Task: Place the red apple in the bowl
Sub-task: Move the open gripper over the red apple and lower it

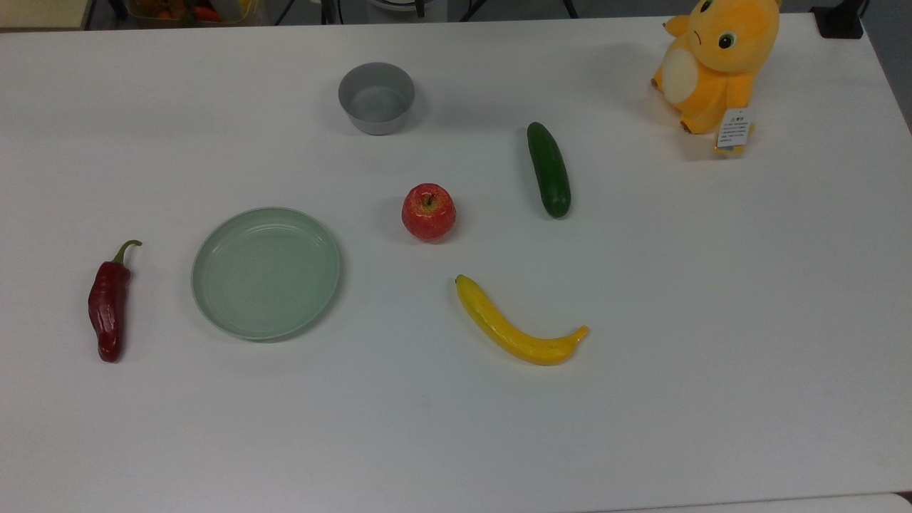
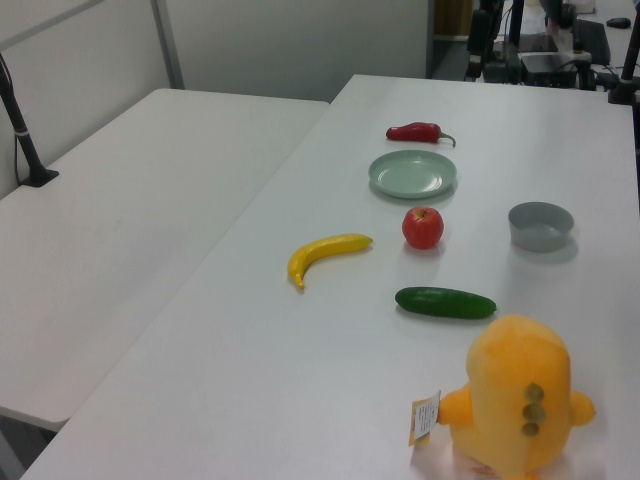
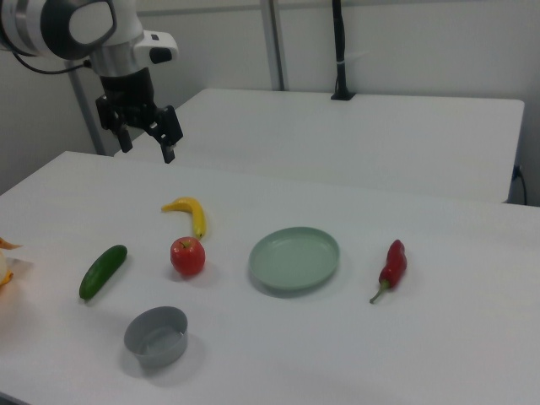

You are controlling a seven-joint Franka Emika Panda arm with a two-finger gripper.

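The red apple (image 1: 428, 211) sits upright near the middle of the white worktop (image 1: 712, 320), stem up, touching nothing. The bowl (image 1: 376, 97) stands empty, away from the apple, nearer the far edge in the top view. Between the apple and the near edge in the top view lies a yellow banana (image 1: 516, 328); a green cucumber (image 1: 548, 169) lies towards the top view's right of the apple. A pale green plate (image 1: 266, 272) sits empty towards the top view's left, and a dark red chili pepper (image 1: 108, 305) lies beyond it, near the top view's left edge. An orange plush toy (image 1: 716, 60) with a paper tag occupies the far right corner in the top view. In the right view, the gripper (image 3: 145, 140) hangs high above the worktop, well apart from the apple, its two fingers spread and holding nothing.
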